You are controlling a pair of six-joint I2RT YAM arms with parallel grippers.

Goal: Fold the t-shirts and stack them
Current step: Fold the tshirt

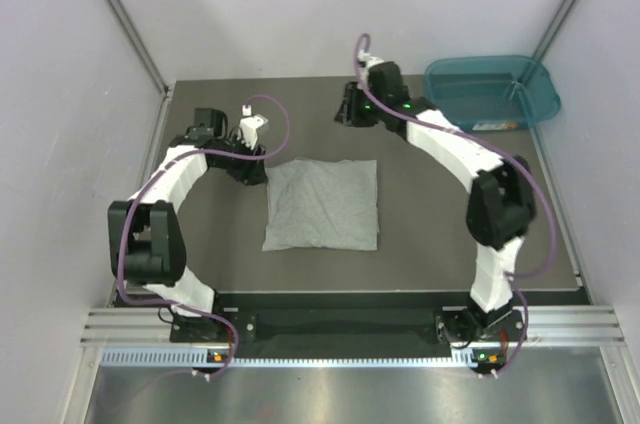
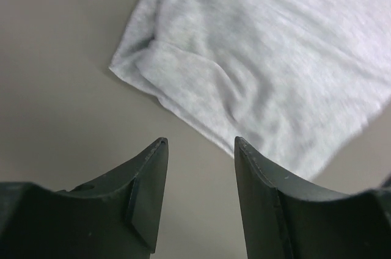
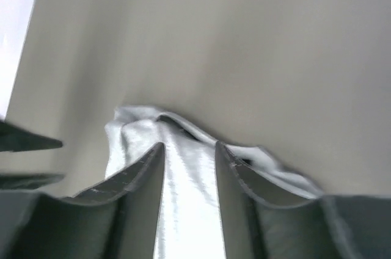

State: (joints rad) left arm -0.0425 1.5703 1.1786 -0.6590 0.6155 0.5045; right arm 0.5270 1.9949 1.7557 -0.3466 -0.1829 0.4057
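Note:
One light grey t-shirt (image 1: 322,204) lies folded into a rectangle in the middle of the table. My left gripper (image 1: 255,166) is open and empty, low beside the shirt's far left corner. In the left wrist view its fingers (image 2: 200,140) frame bare table, with the shirt's corner (image 2: 244,57) just ahead. My right gripper (image 1: 350,106) is open and empty, raised beyond the shirt's far edge. In the right wrist view its fingers (image 3: 189,144) are apart, and the shirt (image 3: 183,179) shows on the table between them.
A teal plastic tub (image 1: 538,94) stands at the far right corner of the table. Grey walls and metal posts close in the table on three sides. The left gripper's dark fingers (image 3: 27,143) show at the left edge of the right wrist view.

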